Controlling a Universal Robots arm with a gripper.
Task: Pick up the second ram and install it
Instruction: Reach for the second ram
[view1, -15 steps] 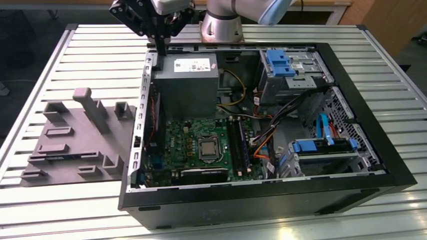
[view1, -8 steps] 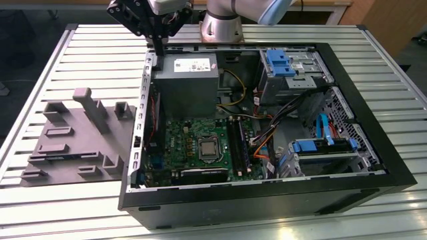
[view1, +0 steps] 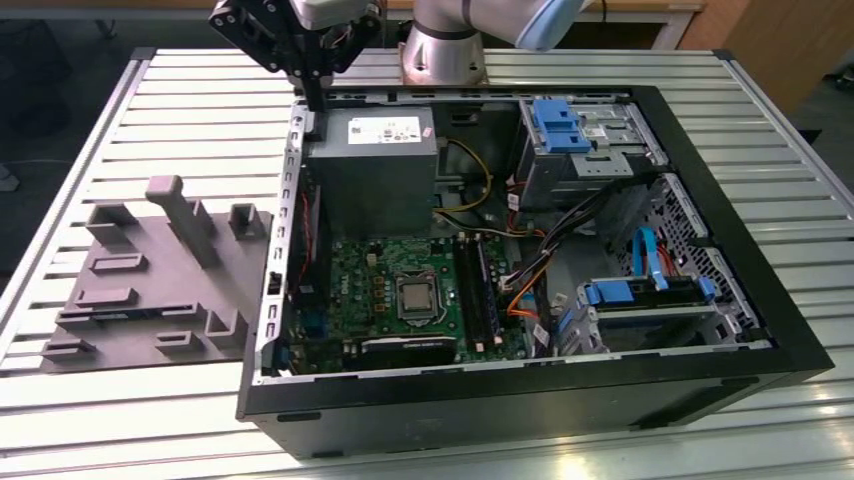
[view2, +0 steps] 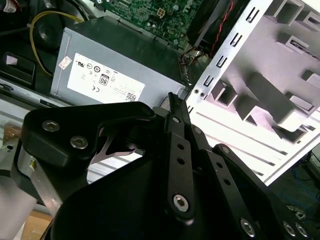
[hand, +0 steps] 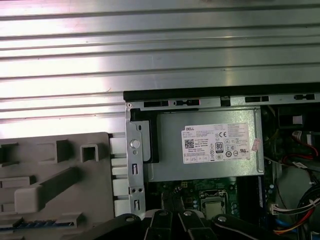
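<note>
My gripper (view1: 318, 104) hangs over the back corner of the open computer case (view1: 747, 330), on the exterior view's left, just above the grey power supply (view1: 372, 165). Its black fingers (view2: 178, 150) meet at their tips, and I see nothing between them. A thin dark strip with bluish marks (hand: 32, 223), which looks like the second ram, lies flat in a groove of the grey fixture (view1: 147, 290) beside the case, well apart from the gripper. The green motherboard (view1: 387, 290) with its long black slots (view1: 475, 290) lies deeper inside the case.
The fixture has light grey uprights (view1: 187, 220) standing up from it. Inside the case are blue drive brackets (view1: 561, 125), orange and yellow cables (view1: 523, 300) and a drive cage (view1: 647, 310). The case stands on a slatted metal table (view1: 147, 90).
</note>
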